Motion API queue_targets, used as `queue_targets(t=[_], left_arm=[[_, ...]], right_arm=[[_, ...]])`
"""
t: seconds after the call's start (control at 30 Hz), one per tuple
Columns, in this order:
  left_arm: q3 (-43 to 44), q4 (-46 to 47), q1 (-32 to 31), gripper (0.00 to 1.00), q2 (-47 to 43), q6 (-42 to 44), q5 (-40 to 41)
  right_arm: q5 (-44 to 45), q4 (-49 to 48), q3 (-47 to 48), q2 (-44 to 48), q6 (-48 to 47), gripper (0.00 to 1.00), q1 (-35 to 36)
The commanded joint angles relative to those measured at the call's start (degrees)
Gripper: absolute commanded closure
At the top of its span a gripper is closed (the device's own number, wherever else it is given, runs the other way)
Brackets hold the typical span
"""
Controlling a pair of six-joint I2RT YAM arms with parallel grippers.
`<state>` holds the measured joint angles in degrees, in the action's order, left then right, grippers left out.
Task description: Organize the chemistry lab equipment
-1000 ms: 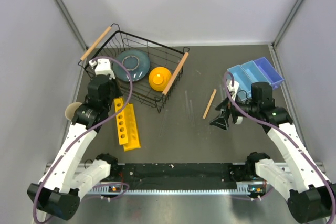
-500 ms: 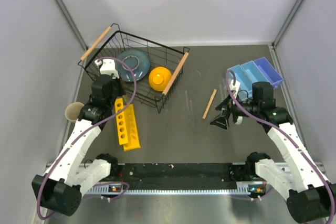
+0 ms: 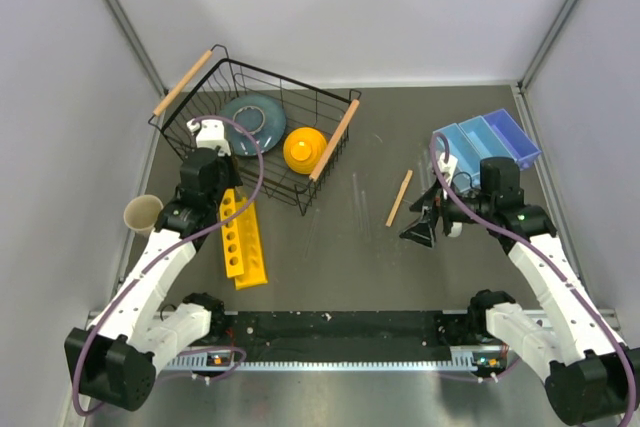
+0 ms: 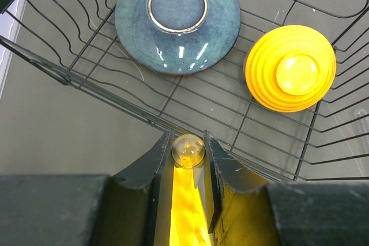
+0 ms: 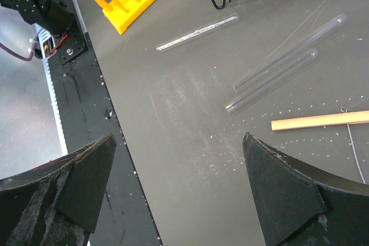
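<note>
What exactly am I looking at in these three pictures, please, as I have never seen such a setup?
These are two robot arms bolted to the near edge of a table. The wide picture comes from a fixed camera above and behind them; the other two come from a camera on each wrist, looking past that arm's own hand. On the table stand a wire basket holding a blue plate and a yellow dome, a yellow rack with holes, a paper cup and a blue tray. A wooden stick and three loose tubes lie flat in the middle. The left hand is shut on a glass tube, over the rack. The right hand hovers open and empty near the stick.
</note>
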<state>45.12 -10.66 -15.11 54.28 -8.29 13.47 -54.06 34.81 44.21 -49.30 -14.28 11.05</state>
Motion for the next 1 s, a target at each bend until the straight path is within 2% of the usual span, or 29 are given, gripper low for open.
queue_targets(t=[0.0,0.37,0.53,0.63,0.83,0.93,0.97], left_arm=[[-1.5,4.1,0.3,0.88,-0.6,0.3,-1.1],[-6.6,3.1,0.2,0.88,-3.5,-3.8,-1.2],[-7.7,2.7,0.2,0.84,-4.2,-4.8,-1.0],[-7.8,2.0,0.2,0.72,-4.7,-5.8,-0.8],[-8.2,0.9,0.2,0.58,-6.0,-6.9,-0.8],[-7.9,-0.3,0.2,0.47,-7.1,-7.5,-0.8],[-7.6,-0.7,0.2,0.4,-7.7,-7.7,-0.6]], right_arm=[[-1.6,-2.6,-0.3,0.2,0.2,0.08,-0.6],[-1.9,-3.9,-0.9,-0.1,0.6,0.08,-0.6],[-2.0,-4.2,-1.1,0.0,0.8,0.07,-0.7],[-2.1,-4.4,-1.2,0.0,0.8,0.07,-0.7],[-2.0,-4.7,-1.3,-0.2,0.8,0.07,-0.7],[-2.0,-4.5,-1.3,-0.2,0.7,0.07,-0.8],[-2.0,-4.6,-1.3,-0.2,0.6,0.07,-0.8]])
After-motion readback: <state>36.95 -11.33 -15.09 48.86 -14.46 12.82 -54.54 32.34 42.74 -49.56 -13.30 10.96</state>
